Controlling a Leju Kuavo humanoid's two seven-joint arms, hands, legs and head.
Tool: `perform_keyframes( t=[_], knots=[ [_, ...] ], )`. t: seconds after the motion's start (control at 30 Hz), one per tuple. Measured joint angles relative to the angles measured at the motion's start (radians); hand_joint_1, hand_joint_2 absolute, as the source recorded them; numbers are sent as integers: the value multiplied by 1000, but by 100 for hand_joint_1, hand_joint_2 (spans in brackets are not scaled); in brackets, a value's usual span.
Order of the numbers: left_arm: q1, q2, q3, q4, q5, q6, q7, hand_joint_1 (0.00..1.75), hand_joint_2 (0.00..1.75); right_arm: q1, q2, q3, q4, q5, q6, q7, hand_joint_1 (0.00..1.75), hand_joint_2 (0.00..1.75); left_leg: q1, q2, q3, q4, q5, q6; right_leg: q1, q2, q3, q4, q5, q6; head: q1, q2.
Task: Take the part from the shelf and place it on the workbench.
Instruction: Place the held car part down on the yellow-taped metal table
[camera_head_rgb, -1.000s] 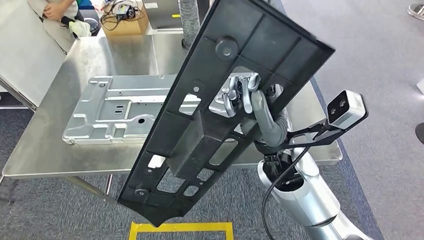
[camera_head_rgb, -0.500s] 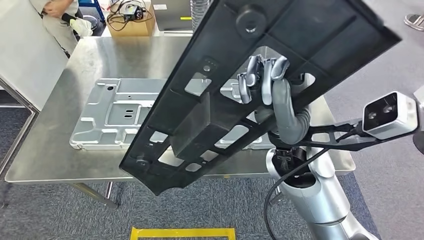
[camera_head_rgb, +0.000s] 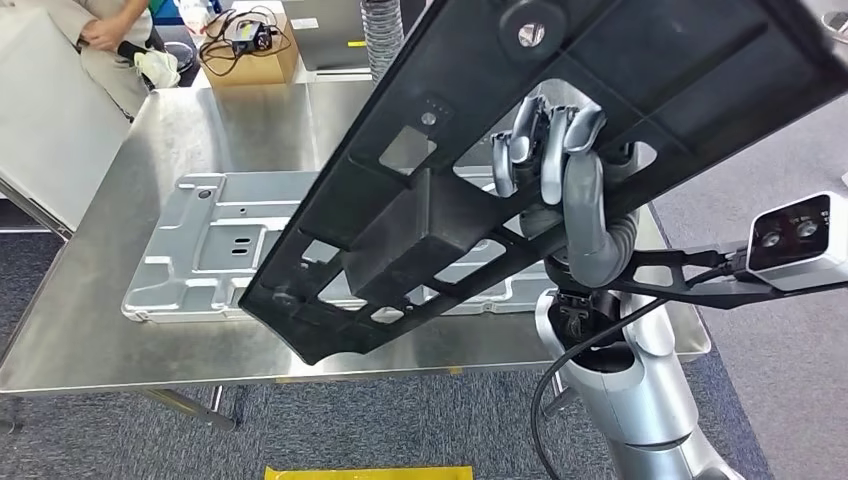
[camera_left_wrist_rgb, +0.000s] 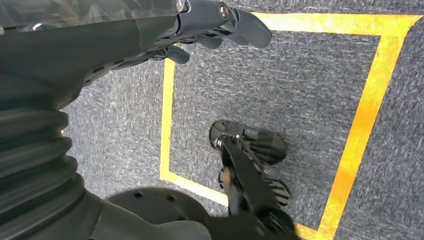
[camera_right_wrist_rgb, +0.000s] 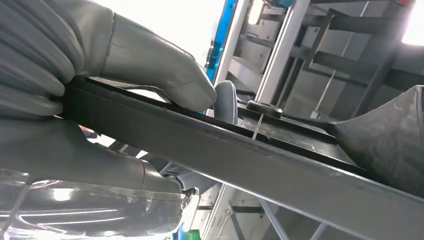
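the right robot hand (camera_head_rgb: 548, 150) gripped a long black ribbed plastic part (camera_head_rgb: 420, 230), tilted across frame centre above the steel worktop (camera_head_rgb: 120, 340); the left robot hand (camera_left_wrist_rgb: 220, 25) held nothing, its fingers apart.

Cardboard box (camera_head_rgb: 248, 52) beside person (camera_head_rgb: 105, 40)

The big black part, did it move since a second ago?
Yes. The black part, held by the right hand, tipped flatter and rose over the silver plate on the workbench.

A glossy silver, rounded right arm (camera_head_rgb: 625, 400) is seen, joined by a grey ribbed wrist cover to a right hand (camera_head_rgb: 555, 165) of grey and silver fingers. A black cable is looped beside the forearm, and a white two-lensed camera box (camera_head_rgb: 797, 241) is carried on a black bracket
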Motion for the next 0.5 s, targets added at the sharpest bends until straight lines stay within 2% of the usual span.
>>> perform_keyframes(
  t=[0.03,0.07,0.13,0.17,0.2,0.23,0.3,0.37,0.4,0.43,0.5],
  knots=[
    [1,2,0,0,0,0,0,0,175,2,2,0,0,2,-1,0,175,175,3,0,-23,27,6,-4,-1,0,5,0,-5,1,0,0],
    [2,4,0,0,0,-1,0,0,175,3,4,0,0,4,-2,0,175,175,6,0,-27,15,32,-7,-2,1,12,1,-10,3,0,0],
    [3,9,0,0,-2,-1,0,0,175,4,7,0,-1,9,-7,0,175,175,11,1,15,-106,120,-10,-4,2,29,3,-23,10,0,0],
    [3,10,0,0,-2,-1,0,0,175,4,9,0,-1,11,-11,-1,175,175,11,2,42,-172,150,-9,-3,3,35,5,-30,15,0,0],
    [2,12,0,0,-4,0,0,0,175,4,10,0,-2,14,-15,-1,175,175,10,2,62,-218,166,-5,-2,4,38,6,-34,20,0,0],
    [2,12,0,0,-5,1,0,0,175,4,12,0,-2,18,-19,-2,175,175,8,2,72,-242,168,1,0,4,38,7,-37,25,0,0],
    [2,13,-1,0,-8,3,0,0,175,4,13,0,-3,27,-26,-6,175,175,6,0,75,-246,161,16,1,5,39,6,-39,35,1,0],
    [3,13,-1,0,-9,7,-2,0,175,6,13,-5,-4,40,-32,-18,175,175,7,0,80,-252,161,29,-2,4,34,25,-56,45,1,0],
    [3,14,-2,0,-9,8,-4,0,175,7,13,-11,-4,52,-39,-28,175,175,8,0,82,-255,160,35,-4,4,17,61,-76,49,2,0],
    [2,14,-2,0,-9,9,-6,0,175,10,13,-19,-4,71,-49,-39,175,175,8,0,84,-257,159,40,-5,3,-13,120,-104,52,2,0],
    [3,15,-2,0,-9,11,-8,0,175,21,13,-40,-3,138,-92,-61,175,175,4,1,85,-256,156,47,-5,3,-92,259,-155,54,3,0]
  ],
)
